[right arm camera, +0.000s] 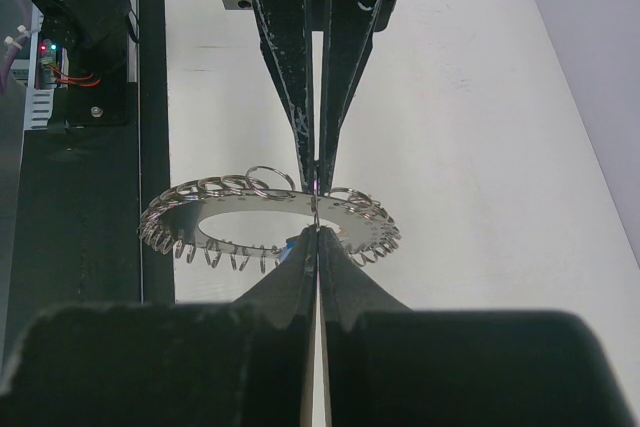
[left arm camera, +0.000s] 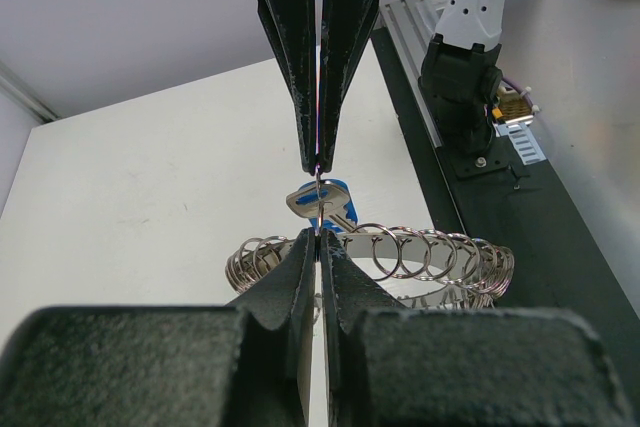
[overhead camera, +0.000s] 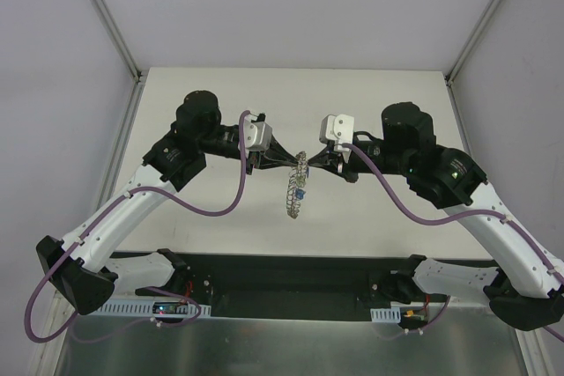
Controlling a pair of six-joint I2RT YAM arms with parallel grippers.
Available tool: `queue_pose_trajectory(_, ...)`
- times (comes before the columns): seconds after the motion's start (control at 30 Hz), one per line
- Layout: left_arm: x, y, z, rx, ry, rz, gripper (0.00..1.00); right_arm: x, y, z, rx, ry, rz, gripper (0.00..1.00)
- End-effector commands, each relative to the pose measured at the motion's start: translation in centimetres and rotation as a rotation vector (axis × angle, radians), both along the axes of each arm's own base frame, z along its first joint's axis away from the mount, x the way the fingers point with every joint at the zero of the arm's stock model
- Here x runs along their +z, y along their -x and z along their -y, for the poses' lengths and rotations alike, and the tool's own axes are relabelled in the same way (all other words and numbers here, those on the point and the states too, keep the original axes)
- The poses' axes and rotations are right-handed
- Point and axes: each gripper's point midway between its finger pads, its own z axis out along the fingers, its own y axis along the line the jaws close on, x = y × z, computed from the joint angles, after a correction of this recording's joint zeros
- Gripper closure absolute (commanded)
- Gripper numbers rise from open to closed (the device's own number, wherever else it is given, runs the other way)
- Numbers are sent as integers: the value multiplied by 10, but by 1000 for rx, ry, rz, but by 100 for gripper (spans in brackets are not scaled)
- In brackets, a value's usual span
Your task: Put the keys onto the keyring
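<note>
The keyring (overhead camera: 294,189) is a flat grey disc with many small split rings round its rim, held in the air above the table between both grippers. A blue-headed key (overhead camera: 301,193) hangs on it. In the left wrist view the blue key (left arm camera: 330,197) sits just behind the jaws, on a thin split ring seen edge-on. My left gripper (left arm camera: 318,235) is shut on that split ring of the keyring (left arm camera: 440,265). My right gripper (right arm camera: 317,231) is shut on the same thin ring from the opposite side, over the disc (right arm camera: 230,219). A silver key also shows.
The black mounting strip (overhead camera: 291,283) with both arm bases runs along the table's near edge. The right arm's base (left arm camera: 465,77) and a cable clip show in the left wrist view. White walls with metal rails (overhead camera: 110,19) enclose the table (overhead camera: 291,94).
</note>
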Motion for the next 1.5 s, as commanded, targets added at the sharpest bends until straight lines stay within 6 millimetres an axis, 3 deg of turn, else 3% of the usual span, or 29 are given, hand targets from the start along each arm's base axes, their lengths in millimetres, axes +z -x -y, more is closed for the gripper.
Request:
queue_pose_trajectory(0.0, 39, 11, -3, -54, 89, 116, 100, 21, 1, -6, 35, -53, 48, 99)
queue_pose_trajectory(0.97, 41, 8, 5, -70, 78, 48, 100, 23, 3, -12, 61, -68, 50, 99)
queue_pose_trajectory(1.47, 35, 9, 7, -77, 64, 7, 100, 34, 1, -18, 56, -101, 64, 99)
